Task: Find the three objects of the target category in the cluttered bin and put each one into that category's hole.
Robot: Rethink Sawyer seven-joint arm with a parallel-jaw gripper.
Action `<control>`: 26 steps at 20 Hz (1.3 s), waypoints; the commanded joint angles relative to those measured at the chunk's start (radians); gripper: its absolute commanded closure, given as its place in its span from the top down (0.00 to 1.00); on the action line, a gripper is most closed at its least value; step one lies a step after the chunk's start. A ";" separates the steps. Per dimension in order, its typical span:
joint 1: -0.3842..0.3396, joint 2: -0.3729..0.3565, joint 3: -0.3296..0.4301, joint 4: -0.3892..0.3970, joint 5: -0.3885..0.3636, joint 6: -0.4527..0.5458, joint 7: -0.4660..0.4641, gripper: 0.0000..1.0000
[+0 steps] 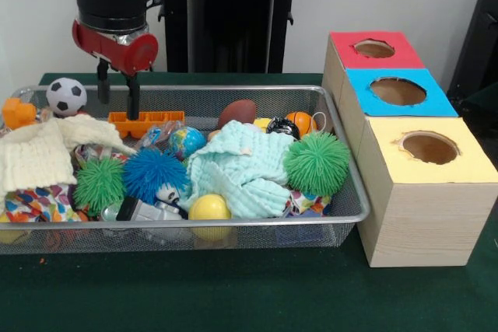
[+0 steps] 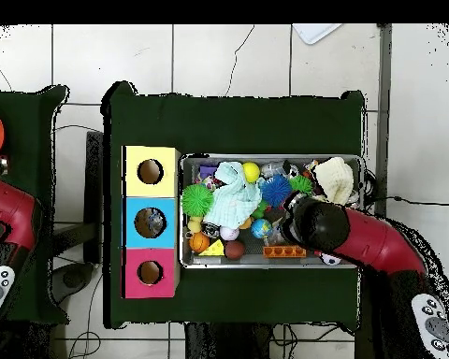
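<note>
Search step: gripper (image 1: 118,92) upper left of front view, fingers apart, empty, over orange block (image 1: 145,122) in cluttered bin (image 1: 342,215). Next: descend, grasp target.

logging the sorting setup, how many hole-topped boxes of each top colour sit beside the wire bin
Red-topped cardboard box with a round hole: 1
Blue-topped cardboard box with a round hole: 1
Yellow-topped cardboard box with a round hole: 1
Total: 3 boxes, in a row beside the silver wire-mesh bin.
</note>
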 commanded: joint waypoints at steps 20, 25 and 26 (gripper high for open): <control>0.122 0.104 0.037 0.030 0.097 -0.086 0.169 1.00; 0.126 0.167 0.001 0.015 0.073 -0.126 0.154 1.00; 0.127 0.184 -0.009 0.005 0.067 -0.130 0.150 1.00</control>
